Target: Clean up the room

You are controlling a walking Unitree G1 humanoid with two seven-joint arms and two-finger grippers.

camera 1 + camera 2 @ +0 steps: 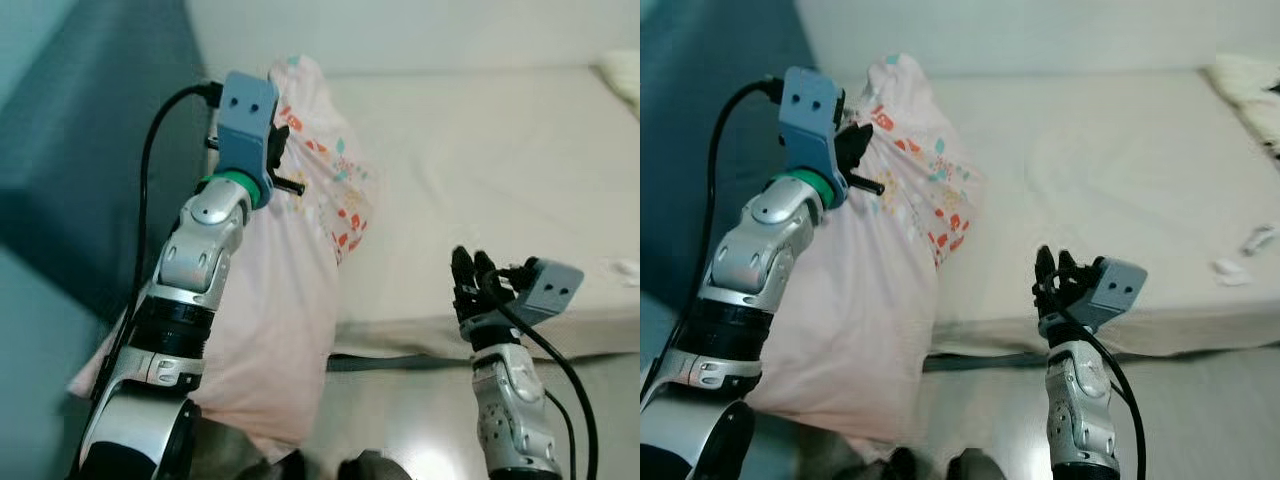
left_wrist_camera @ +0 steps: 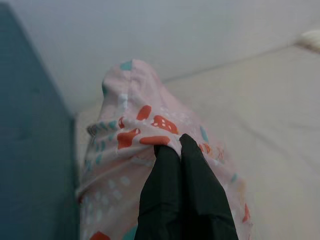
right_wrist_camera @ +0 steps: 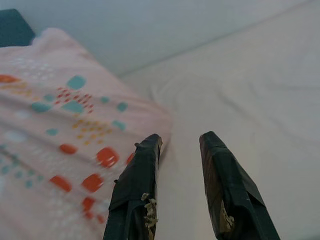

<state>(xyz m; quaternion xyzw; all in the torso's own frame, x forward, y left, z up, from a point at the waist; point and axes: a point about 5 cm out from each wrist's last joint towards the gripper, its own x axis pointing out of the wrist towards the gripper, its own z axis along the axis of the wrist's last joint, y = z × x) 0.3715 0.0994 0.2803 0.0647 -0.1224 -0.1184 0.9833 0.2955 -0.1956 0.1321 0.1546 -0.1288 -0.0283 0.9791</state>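
Pillow (image 1: 290,290) hung at left of frame against bed (image 1: 480,180) edge, top corner pinched by left gripper (image 2: 174,147). Right gripper (image 3: 180,142) hovered parted, empty, lower right. Risk: thin fabric pinch could slip, dropping pillow to floor (image 1: 420,420).

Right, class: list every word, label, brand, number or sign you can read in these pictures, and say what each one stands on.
None can be read.
The pink blanket held in the left gripper bears only coloured patches, no letters.
The bed and the right gripper carry no markings.
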